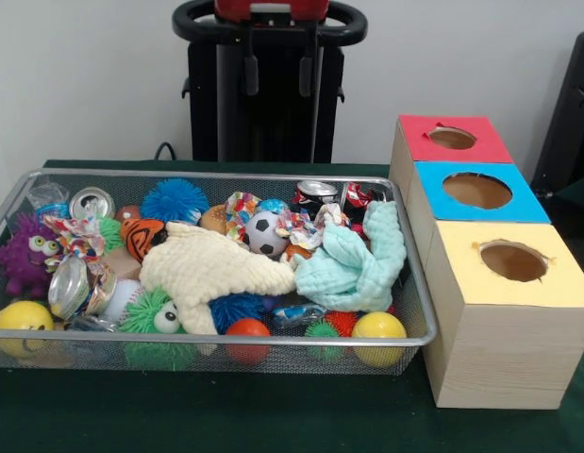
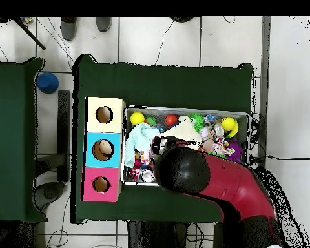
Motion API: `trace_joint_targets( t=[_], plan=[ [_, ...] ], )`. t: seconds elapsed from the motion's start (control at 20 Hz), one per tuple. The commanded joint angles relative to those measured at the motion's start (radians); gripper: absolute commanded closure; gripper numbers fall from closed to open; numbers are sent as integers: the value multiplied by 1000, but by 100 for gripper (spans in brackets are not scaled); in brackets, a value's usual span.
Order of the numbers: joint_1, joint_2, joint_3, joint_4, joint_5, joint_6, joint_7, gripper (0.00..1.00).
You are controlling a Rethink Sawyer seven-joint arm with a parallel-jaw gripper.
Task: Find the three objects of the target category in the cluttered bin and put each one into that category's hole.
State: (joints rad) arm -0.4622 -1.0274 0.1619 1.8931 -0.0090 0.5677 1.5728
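Observation:
The wire mesh bin point(image 1: 216, 174) stands on the green table, full of clutter; it also shows in the overhead view point(image 2: 183, 108). No furry plush animal shows clearly. A tan rounded thing point(image 1: 213, 219) peeks out behind the cream waffle cloth point(image 1: 216, 269), and I cannot tell what it is. Three wooden boxes with holes stand beside the bin, with red point(image 1: 414, 137), blue point(image 1: 433, 193) and yellow point(image 1: 461, 274) tops. In the overhead view the red arm's black end point(image 2: 183, 171) hangs over the bin's robot side. The gripper is hidden beneath it.
In the bin lie a mint cloth point(image 1: 353, 264), a purple spiky ball point(image 1: 23, 255), a green spiky ball point(image 1: 155, 316), a blue spiky ball point(image 1: 174, 200), a soccer ball point(image 1: 266, 234), yellow balls point(image 1: 378, 328), cans point(image 1: 91, 201) and an orange striped ball point(image 1: 141, 236). The black pedestal point(image 1: 268, 94) stands behind the bin.

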Motion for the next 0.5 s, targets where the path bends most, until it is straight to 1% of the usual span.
trace_joint_targets(
  t=[0.05, 0.2, 0.5],
  plan=[
    [-88, 11, 132, 54, -91, 1, -165, 0],
    [-131, 5, 160, 69, -102, 5, -189, 0],
    [-208, -1, 210, 83, -130, 34, -201, 0]
  ],
)
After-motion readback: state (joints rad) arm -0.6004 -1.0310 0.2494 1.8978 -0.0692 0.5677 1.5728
